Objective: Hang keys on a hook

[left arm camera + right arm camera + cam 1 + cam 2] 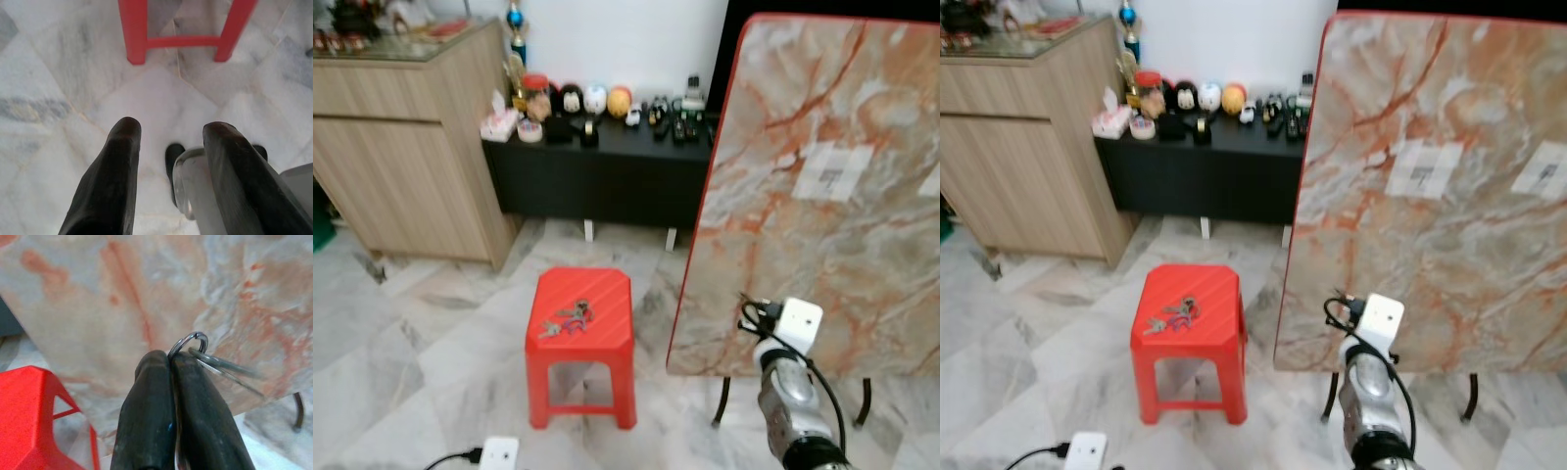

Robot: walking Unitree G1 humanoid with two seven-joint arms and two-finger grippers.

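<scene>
Black right end effector (170, 363) pinched tight on key ring (188, 342).

Right arm raised forward, wrist up; right pincer (171, 363) fingers pressed tight together, clamping a key ring (188, 343) at the tips. Left arm low, left pincer (168, 139) pointing down at the floor, fingers (110, 181) spread apart with nothing between them.
</scene>
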